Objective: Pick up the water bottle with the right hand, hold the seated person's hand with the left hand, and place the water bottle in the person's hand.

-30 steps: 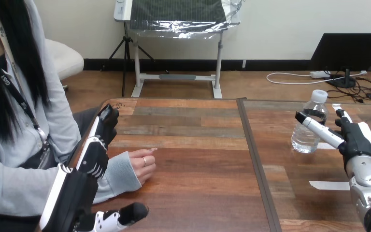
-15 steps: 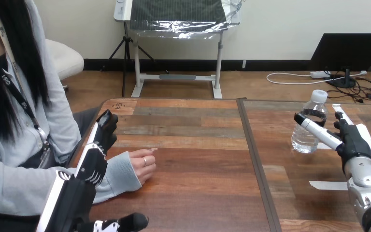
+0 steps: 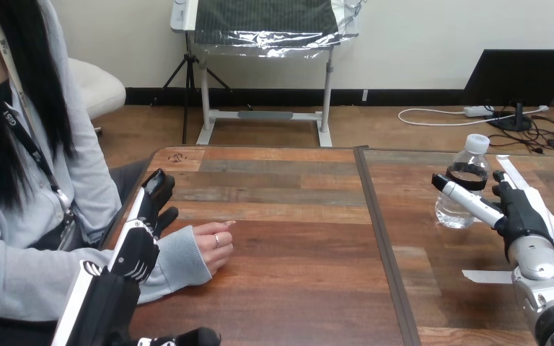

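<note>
Water bottle: the water bottle [image 3: 453, 213] is standing upright on the right half of the desk [image 3: 296, 288], well apart from the person, with its white cap [image 3: 477, 142] screwed on.

Right robot hand: the right robot hand [image 3: 523, 216] is reaching in from the bottle's right, spread wide. Its thumb is lying straight across the front of the bottle and its fingers are pointing up just beside it. I cannot tell whether anything is touching the plastic, and nothing is closing round it yet.

Left robot hand: the left robot hand [image 3: 138, 249] is hovering flat and straight-fingered beside the person's sleeve [image 3: 177, 263], gripping nothing.

Person's hand: the person's hand [image 3: 213, 246] is resting on the desk near the left edge, fingers loosely curled, holding nothing.

Handling: I am judging the bottle to be thin clear plastic, so it is probably light, smooth and a little slippery. It is likely to dent under a hard squeeze and tip if nudged near the top.

Where to grip: the mid-body, below the shoulder, is looking like the safest place, with thumb and fingers on opposite sides.

Contents: the walls are clear and I am seeing through them, but the water level is hard to make out. The cap is on, so spilling is looking unlikely.
</note>
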